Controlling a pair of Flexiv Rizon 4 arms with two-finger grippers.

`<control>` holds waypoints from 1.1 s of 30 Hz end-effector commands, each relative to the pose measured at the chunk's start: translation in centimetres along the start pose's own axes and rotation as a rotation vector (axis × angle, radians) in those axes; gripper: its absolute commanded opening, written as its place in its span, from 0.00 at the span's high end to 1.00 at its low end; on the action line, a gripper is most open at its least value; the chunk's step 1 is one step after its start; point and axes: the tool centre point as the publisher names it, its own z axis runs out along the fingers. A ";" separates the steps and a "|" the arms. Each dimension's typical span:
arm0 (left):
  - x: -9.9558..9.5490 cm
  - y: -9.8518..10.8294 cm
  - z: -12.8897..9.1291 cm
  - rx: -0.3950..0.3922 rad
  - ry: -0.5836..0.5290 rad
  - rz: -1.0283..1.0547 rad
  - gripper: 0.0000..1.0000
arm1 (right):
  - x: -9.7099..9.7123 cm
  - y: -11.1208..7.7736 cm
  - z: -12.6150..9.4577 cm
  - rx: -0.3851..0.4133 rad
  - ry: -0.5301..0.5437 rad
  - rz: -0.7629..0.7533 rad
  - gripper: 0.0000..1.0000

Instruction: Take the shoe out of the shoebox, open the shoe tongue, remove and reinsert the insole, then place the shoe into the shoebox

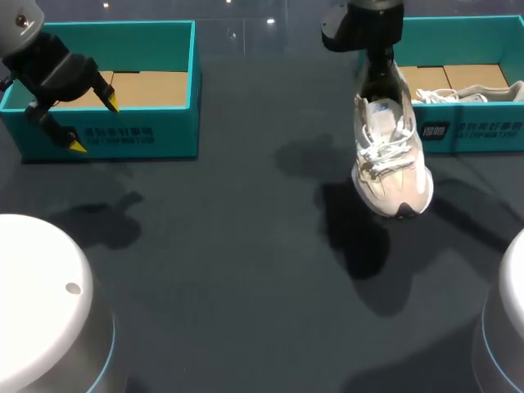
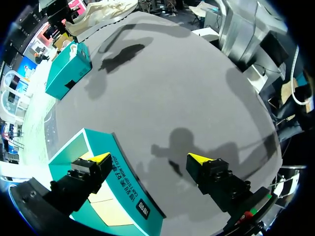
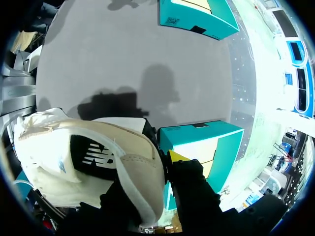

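Jaws of the right gripper (image 1: 378,82) clenched the heel of the shoe (image 1: 391,155), which hung toe-down over the table (image 1: 229,246), just near of the right shoebox (image 1: 475,127). Far left, the left gripper (image 1: 93,124) hung released over the left shoebox (image 1: 164,131).

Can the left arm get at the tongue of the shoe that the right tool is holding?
Probably yes: the left tool is open and empty by the left shoebox, only bare table lies between, and the shoe has its laced side uncovered.
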 end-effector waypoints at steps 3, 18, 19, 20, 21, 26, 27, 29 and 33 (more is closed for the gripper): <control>0.1 0.0 0.0 -0.003 0.000 0.000 0.00 | 0.1 -0.1 -0.1 0.001 -0.001 0.000 1.00; 0.1 0.0 0.0 -0.003 0.000 0.000 0.00 | -10.3 -11.1 0.0 0.016 -0.023 0.061 1.00; 0.1 0.0 0.0 -0.003 0.000 0.000 0.00 | -11.0 -11.6 0.2 0.009 -0.022 0.040 1.00; 0.1 0.0 0.0 -0.003 0.000 0.000 0.00 | -11.6 -11.9 0.5 -0.015 -0.024 0.026 1.00; 0.1 0.0 0.0 -0.003 0.000 0.000 0.00 | -11.6 -11.9 0.5 -0.015 -0.024 0.026 1.00; 0.1 0.0 0.0 -0.003 0.000 0.000 0.00 | -11.6 -11.9 0.5 -0.015 -0.024 0.026 1.00; 0.1 0.0 0.0 -0.003 0.000 0.000 0.00 | -11.6 -11.9 0.5 -0.015 -0.024 0.026 1.00; 0.1 0.0 0.0 -0.003 0.000 0.000 0.00 | -11.6 -11.9 0.5 -0.015 -0.024 0.026 1.00; 0.1 0.0 0.0 -0.003 0.000 0.000 0.00 | -11.6 -11.9 0.5 -0.015 -0.024 0.026 1.00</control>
